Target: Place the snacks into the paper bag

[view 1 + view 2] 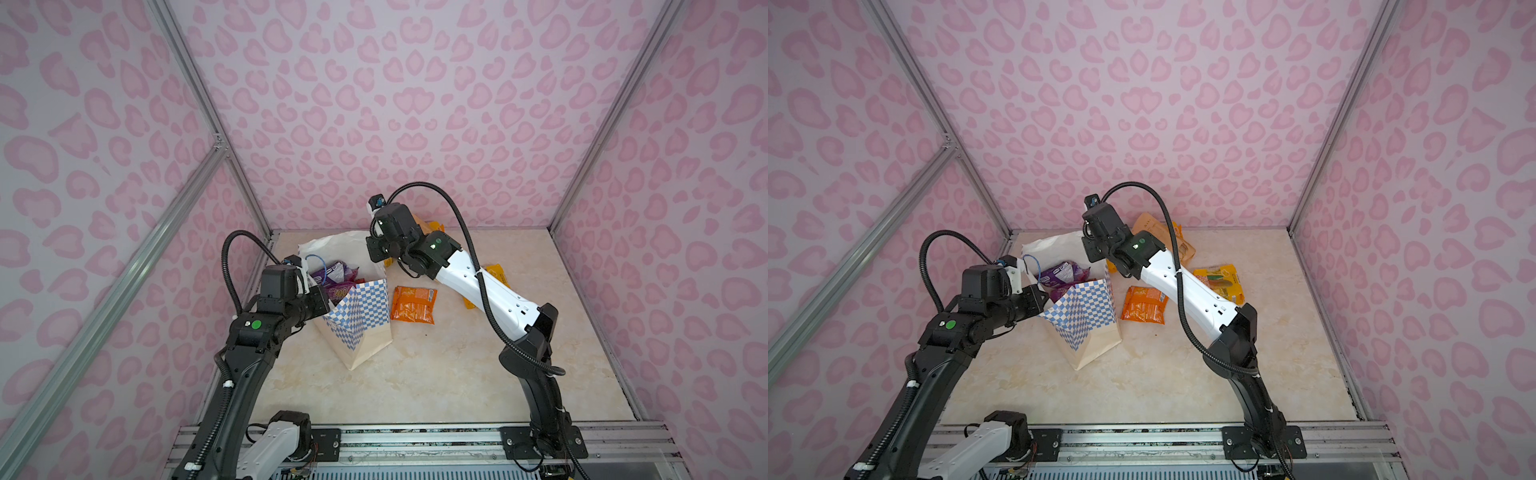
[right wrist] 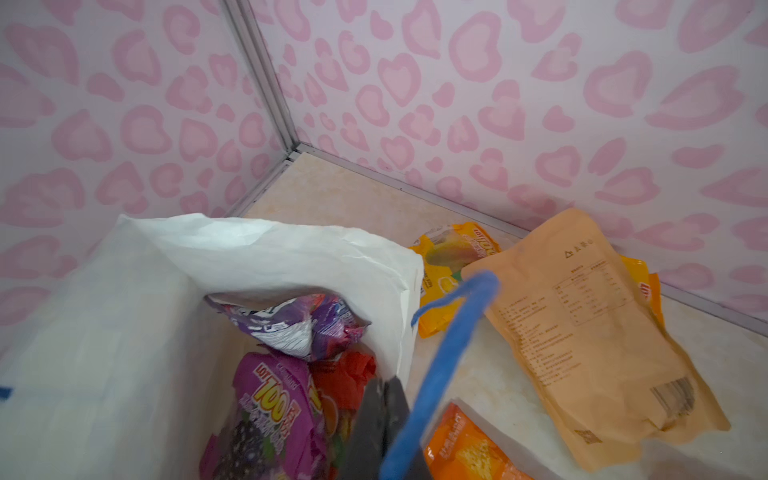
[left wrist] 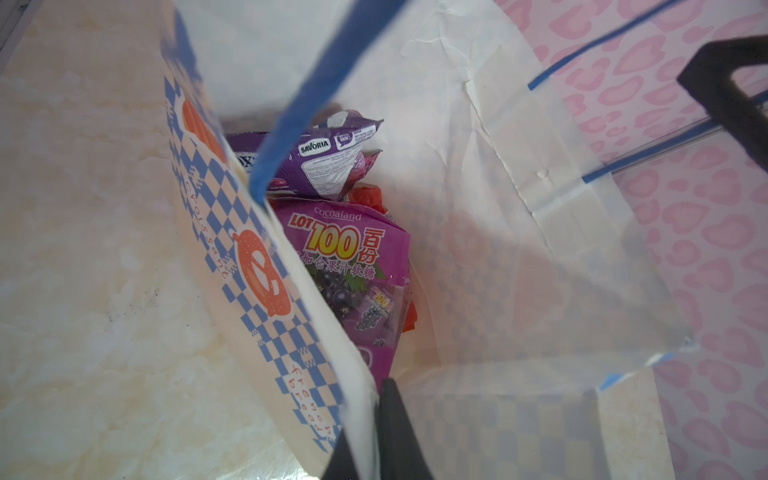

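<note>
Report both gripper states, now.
Left gripper: closed, pinching the paper bag at its rim.
Right gripper: closed at the bag's rim; whether it pinches paper cannot be told.

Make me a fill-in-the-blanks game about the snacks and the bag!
1. The packet marked SAVORIA inside the paper bag is ___.
2. The bag's cord handle is ___.
3. The crinkly packet lying flat on the table beside the bag's checkered side is ___.
Missing words: purple, blue, orange.
</note>
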Controlling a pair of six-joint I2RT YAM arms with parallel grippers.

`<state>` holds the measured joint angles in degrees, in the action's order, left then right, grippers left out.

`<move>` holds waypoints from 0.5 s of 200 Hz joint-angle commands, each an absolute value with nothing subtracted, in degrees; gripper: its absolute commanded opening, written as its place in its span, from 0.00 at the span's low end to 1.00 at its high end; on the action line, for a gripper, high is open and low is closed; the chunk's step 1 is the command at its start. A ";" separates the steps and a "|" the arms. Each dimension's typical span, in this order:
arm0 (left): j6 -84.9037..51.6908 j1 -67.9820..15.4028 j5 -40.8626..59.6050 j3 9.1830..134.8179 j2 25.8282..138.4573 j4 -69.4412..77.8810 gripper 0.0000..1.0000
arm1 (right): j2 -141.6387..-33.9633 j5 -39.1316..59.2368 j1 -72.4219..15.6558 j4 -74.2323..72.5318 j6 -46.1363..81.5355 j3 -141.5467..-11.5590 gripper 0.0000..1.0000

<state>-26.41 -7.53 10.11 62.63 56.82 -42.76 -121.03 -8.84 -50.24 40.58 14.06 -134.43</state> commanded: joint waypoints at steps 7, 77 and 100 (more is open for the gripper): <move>-28.27 -7.47 8.93 67.94 59.76 -43.97 0.09 | -115.48 -7.05 -50.97 37.31 13.37 -129.14 0.00; -26.02 -7.73 -1.43 78.60 68.77 -61.99 0.11 | -96.94 -3.15 -54.11 23.02 19.02 -103.76 0.00; -25.66 -7.82 -3.14 78.31 69.51 -63.30 0.15 | -96.86 -4.44 -56.31 22.58 18.84 -102.57 0.00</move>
